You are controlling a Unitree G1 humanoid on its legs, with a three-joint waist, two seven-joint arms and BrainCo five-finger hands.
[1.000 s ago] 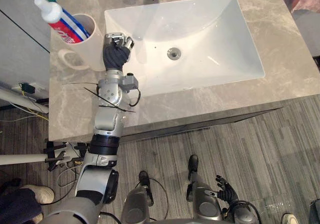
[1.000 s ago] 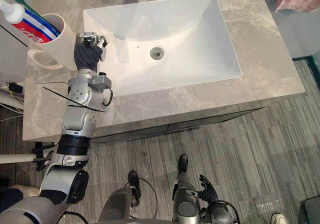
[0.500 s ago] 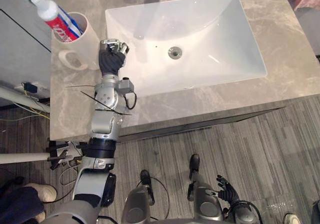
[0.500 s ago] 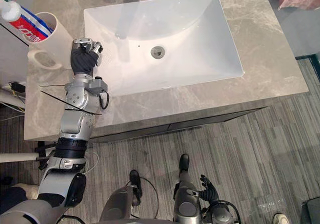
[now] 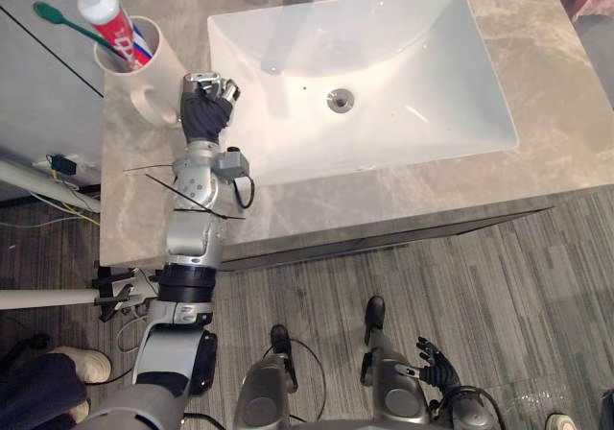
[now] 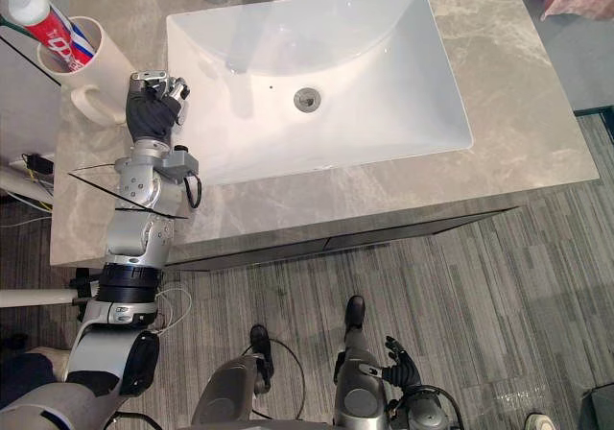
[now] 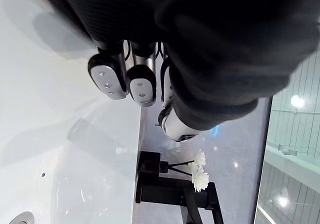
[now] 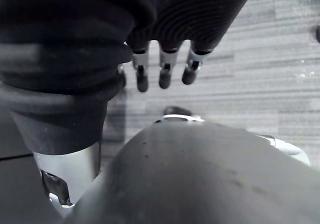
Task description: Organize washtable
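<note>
One left hand (image 5: 205, 104) between cup (image 5: 159, 73) and basin rim (image 5: 217, 46)

A bathroom is indicated by a white basin (image 5: 403, 75) sunk in a grey stone washtable (image 5: 556, 84) and a mug (image 5: 153, 86) holding toothpaste (image 5: 107, 17) and toothbrush (image 5: 67, 23).

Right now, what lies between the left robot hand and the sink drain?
Only bare white basin separates left robot hand and drain, per the left eye view.
</note>
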